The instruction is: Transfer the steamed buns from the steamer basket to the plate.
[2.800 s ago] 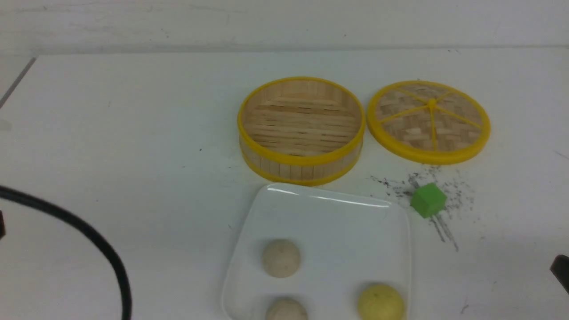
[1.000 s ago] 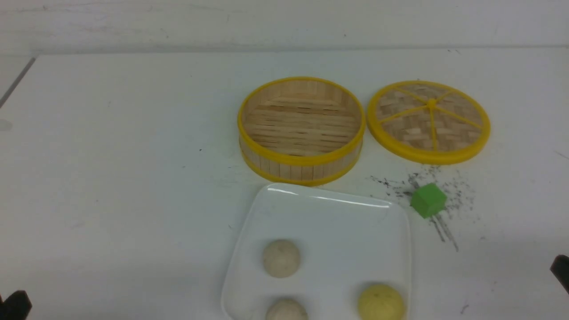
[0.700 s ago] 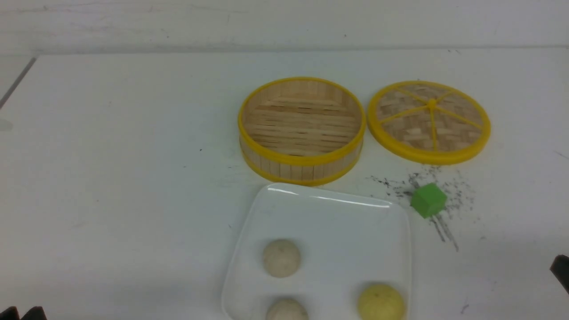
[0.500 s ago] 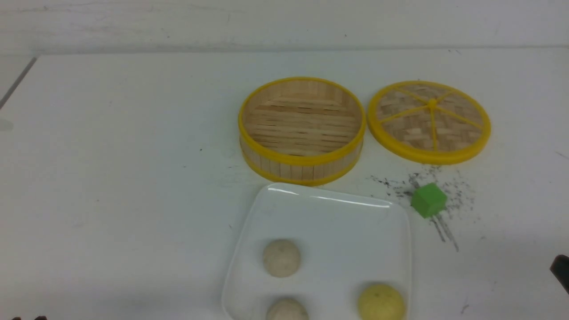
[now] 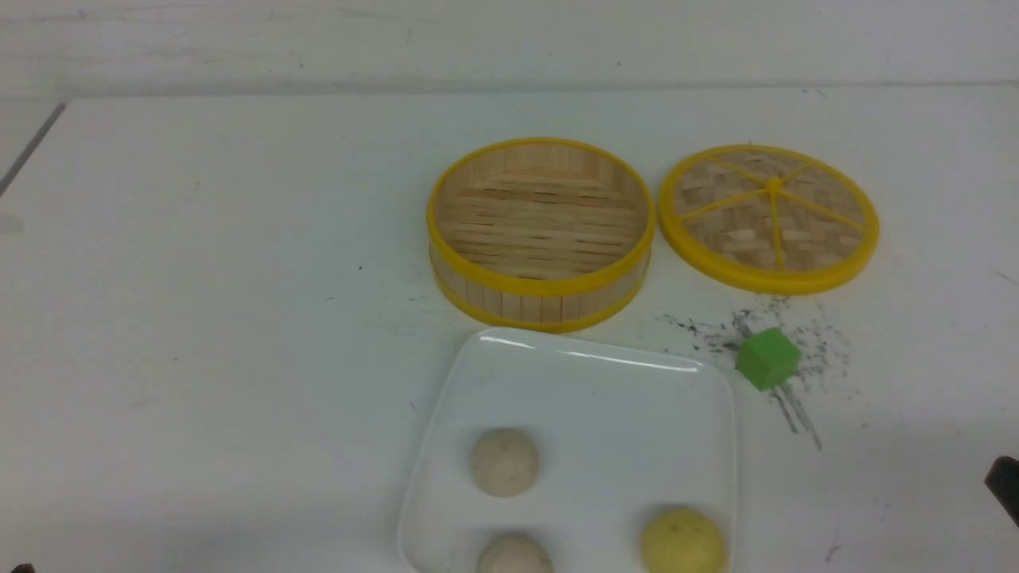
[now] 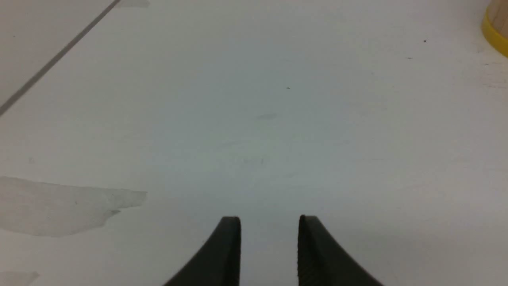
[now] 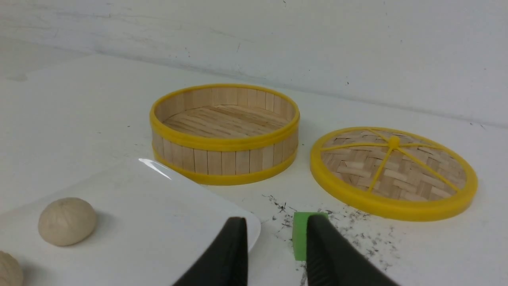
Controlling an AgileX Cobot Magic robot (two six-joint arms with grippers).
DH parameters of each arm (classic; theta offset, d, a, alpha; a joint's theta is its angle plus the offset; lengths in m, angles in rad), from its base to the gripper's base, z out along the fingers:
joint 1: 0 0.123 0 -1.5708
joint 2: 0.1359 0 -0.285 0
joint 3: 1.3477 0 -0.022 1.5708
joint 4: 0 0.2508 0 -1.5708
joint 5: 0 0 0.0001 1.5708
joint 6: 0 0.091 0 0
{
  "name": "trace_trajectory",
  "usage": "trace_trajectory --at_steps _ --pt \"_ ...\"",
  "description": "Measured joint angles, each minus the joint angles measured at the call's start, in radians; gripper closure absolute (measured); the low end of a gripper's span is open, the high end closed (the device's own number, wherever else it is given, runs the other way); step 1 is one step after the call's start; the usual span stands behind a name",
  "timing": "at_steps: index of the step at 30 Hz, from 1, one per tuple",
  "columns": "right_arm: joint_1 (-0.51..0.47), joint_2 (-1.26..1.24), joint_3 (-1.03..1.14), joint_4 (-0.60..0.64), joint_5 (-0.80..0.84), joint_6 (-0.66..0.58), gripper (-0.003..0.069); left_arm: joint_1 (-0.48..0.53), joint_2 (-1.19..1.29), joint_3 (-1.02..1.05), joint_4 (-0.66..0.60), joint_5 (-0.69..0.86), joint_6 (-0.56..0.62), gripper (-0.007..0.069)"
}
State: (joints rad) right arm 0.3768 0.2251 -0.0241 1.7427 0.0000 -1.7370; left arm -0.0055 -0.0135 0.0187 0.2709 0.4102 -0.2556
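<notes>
Left gripper (image 6: 270, 222) has backed almost out of the front view. Steamed buns (image 5: 504, 462), plate (image 5: 597, 382) and steamer basket (image 5: 540, 286) are unmoved. The left gripper's jaws are part-open with nothing between them, bare surface (image 6: 254, 119) ahead. Right gripper (image 7: 277, 224) is unchanged, also part-open and empty, green cube (image 7: 300, 236) just beyond its tips. All three steamed buns sit on the plate, left of the right gripper and right of the left gripper. The empty steamer basket is ahead-left of the right gripper.
</notes>
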Motion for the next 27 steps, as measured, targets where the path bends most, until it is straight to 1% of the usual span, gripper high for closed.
trace_trajectory --at_steps 8,11,13,23,27 --pt "0.0 0.0 0.0 0.0 0.0 0.0 0.0419 0.001 0.0 0.0 -0.004 -0.001 0.002 0.0384" --pt "0.0 0.0 0.0 0.0 0.0 0.0 0.0419 0.02 0.0 0.0 -0.004 -0.001 0.004 0.0384" --pt "0.0 0.0 0.0 0.0 0.0 0.0 0.0419 0.04 0.0 0.0 -0.004 -0.001 0.022 0.0384" --pt "0.0 0.0 0.0 0.0 0.0 0.0 0.0419 0.038 0.0 0.0 -0.005 -0.001 0.072 0.0384" --pt "0.0 0.0 0.0 0.0 0.0 0.0 0.0419 0.038 0.0 0.0 -0.008 -0.001 0.074 0.0384"
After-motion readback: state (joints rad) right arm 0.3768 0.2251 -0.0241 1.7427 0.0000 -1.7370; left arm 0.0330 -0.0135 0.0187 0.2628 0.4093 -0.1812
